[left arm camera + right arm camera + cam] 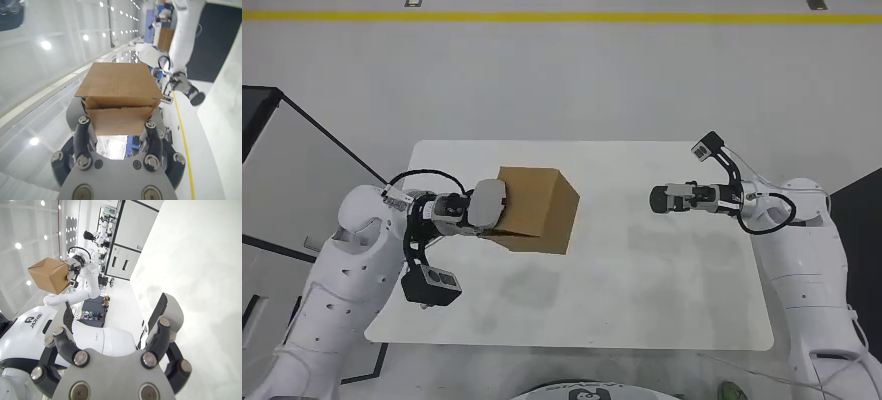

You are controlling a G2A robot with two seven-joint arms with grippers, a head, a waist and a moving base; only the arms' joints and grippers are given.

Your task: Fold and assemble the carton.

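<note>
A brown cardboard carton (537, 208) is formed into a box and held tilted above the left half of the white table (642, 290). My left gripper (492, 205) is at its left end, closed across the body of the carton (119, 85); the body sits between the two fingers (84, 121). Seen from the right wrist, the carton (49, 275) hangs in the air with its closed seam showing. My right gripper (654, 198) hovers over the table's right side, apart from the carton, open with nothing between its ribbed pads (160, 306).
A black frame (282, 130) stands left of the table. A yellow line (562, 16) runs across the floor at the back. Bare tabletop lies between the carton and the right gripper.
</note>
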